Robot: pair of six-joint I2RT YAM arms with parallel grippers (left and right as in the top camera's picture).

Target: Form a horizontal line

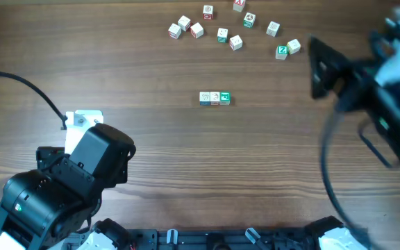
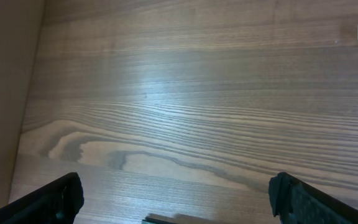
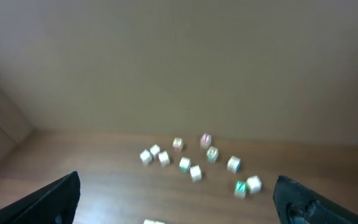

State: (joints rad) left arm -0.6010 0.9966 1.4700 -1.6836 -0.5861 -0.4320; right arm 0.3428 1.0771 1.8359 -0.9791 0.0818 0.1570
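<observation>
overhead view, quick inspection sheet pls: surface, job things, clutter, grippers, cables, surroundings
surface: brown wood-grain table, no spills or marks seen
job's things: row of three small pale wooden letter cubes, side by side in a horizontal line at mid-table
clutter: loose pale wooden cubes, about eleven, scattered along the far edge
grippers: left gripper open, empty, over bare wood; right gripper open, empty, its arm blurred in the overhead view
cables: black cable arching through the air to the left gripper; second black cable looping by the right arm
surroundings: plain beige wall beyond the table
</observation>
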